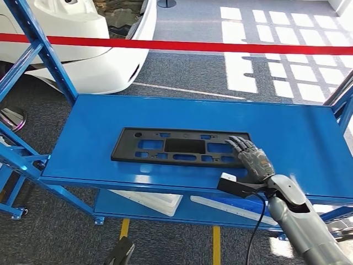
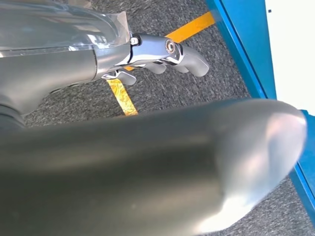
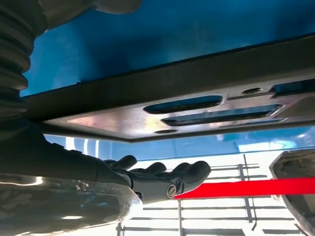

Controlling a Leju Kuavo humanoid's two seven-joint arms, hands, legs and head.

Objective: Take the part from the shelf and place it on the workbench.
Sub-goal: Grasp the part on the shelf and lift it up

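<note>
A long flat black part [image 1: 178, 146] with several cut-outs lies on the blue shelf [image 1: 291, 127], its long side across my view. My right hand [image 1: 251, 157] is at the part's right end, fingers stretched out over its corner. In the right wrist view the dark fingers [image 3: 167, 177] lie straight and spread just off the face of the part [image 3: 111, 115], closed on nothing. My left hand [image 2: 167, 162] hangs low beside the shelf frame, over grey carpet. Its fingers [image 2: 174, 51] are loosely bent and hold nothing.
A white car body [image 1: 83, 49] stands behind the shelf, with a red tape [image 1: 208, 47] stretched across. Blue frame posts [image 1: 46, 55] rise at the left and right. White parts [image 1: 154, 201] lie on the lower shelf. Yellow lines [image 1: 216, 243] mark the carpet.
</note>
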